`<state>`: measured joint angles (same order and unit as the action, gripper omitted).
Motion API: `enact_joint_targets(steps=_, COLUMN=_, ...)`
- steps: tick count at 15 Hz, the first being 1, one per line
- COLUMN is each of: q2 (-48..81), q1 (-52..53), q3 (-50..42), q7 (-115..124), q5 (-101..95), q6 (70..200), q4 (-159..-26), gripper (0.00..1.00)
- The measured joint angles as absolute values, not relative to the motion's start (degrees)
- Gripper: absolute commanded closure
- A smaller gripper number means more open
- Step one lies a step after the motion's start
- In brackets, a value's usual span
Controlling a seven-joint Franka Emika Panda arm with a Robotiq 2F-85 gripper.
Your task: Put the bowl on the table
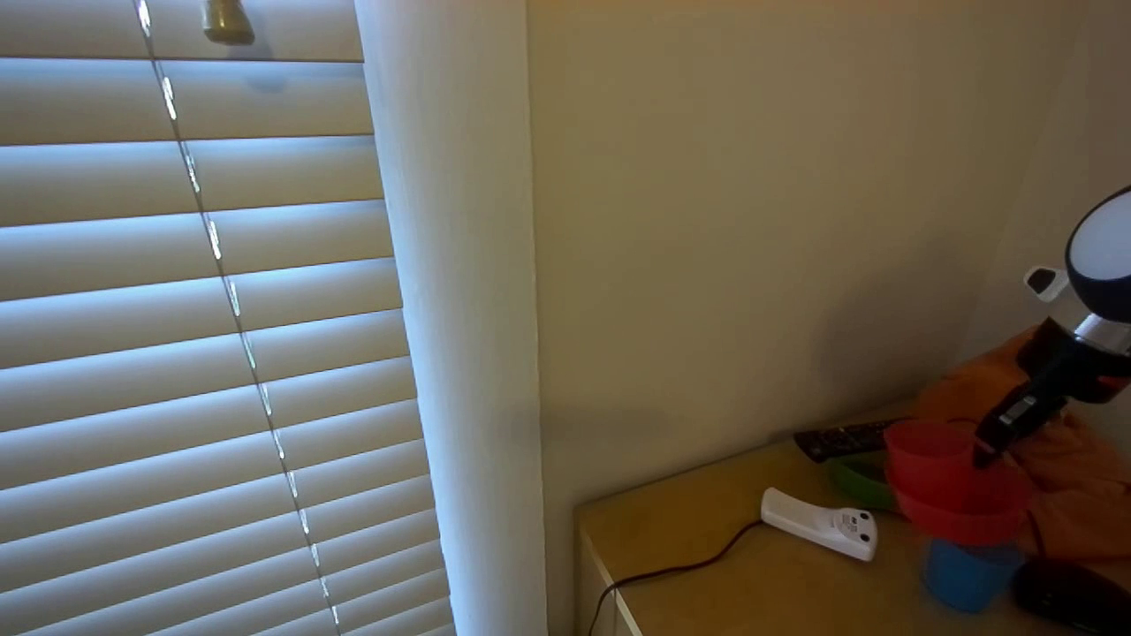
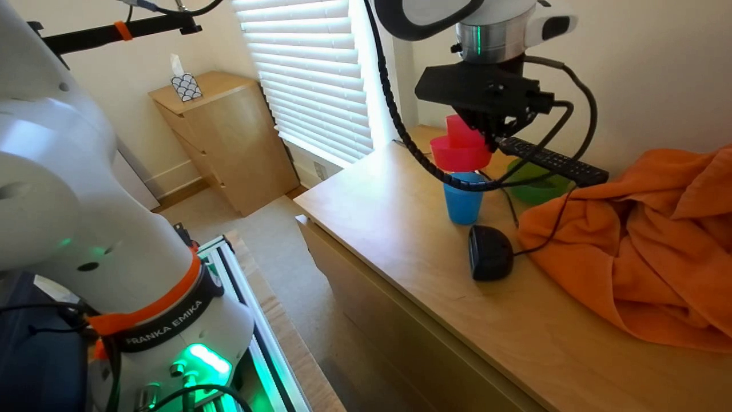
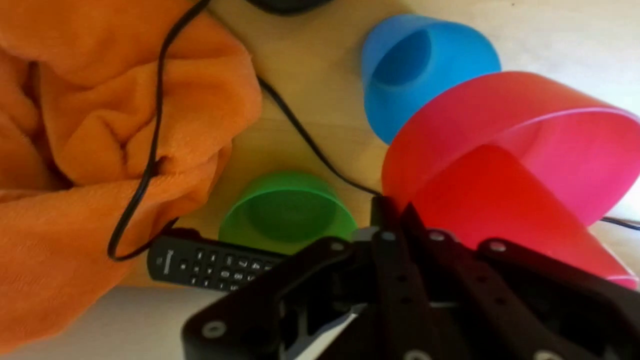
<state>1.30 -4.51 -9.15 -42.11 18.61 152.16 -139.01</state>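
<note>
A pinkish-red bowl (image 2: 457, 158) is held above the wooden table (image 2: 366, 206); it also shows in an exterior view (image 1: 959, 523) and the wrist view (image 3: 460, 115). A red cup (image 3: 505, 200) sits inside the bowl. My gripper (image 3: 392, 205) is shut on the bowl's side wall, one finger outside and one inside, beside the red cup. The gripper also shows in an exterior view (image 1: 985, 455). A blue cup (image 2: 463, 200) stands on the table under the bowl in both exterior views. I cannot tell whether bowl and blue cup touch.
A green bowl (image 3: 287, 215) and a black remote (image 3: 210, 262) lie near the wall. An orange cloth (image 2: 635, 246) covers the table's far part. A black device (image 2: 490, 253) with a cable and a white handset (image 1: 817, 523) lie on the table.
</note>
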Motion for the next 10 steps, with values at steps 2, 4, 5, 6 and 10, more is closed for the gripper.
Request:
enact_joint_targets(steps=2, q2=-0.6, q1=-4.4, q3=-8.1, q7=-39.9, q5=12.3, q6=155.4, q4=-140.0, gripper=0.99)
enact_joint_targets(steps=4, q2=-1.5, q1=-3.7, q3=-6.3, q7=-39.2, q5=8.1, q6=158.5, q4=-140.0, gripper=0.99)
enact_joint_targets(steps=5, q2=-1.6, q1=-3.1, q3=-5.2, q7=-39.2, q5=7.1, q6=160.0, q4=-140.0, gripper=0.99)
enact_joint_targets(steps=6, q2=-1.7, q1=-2.1, q3=-4.1, q7=-40.1, q5=7.4, q6=161.0, q4=-139.8, gripper=0.99)
enact_joint_targets(steps=10, q2=-1.6, q1=2.5, q3=-0.5, q7=-53.7, q5=20.1, q6=158.6, q4=-138.4, gripper=0.96)
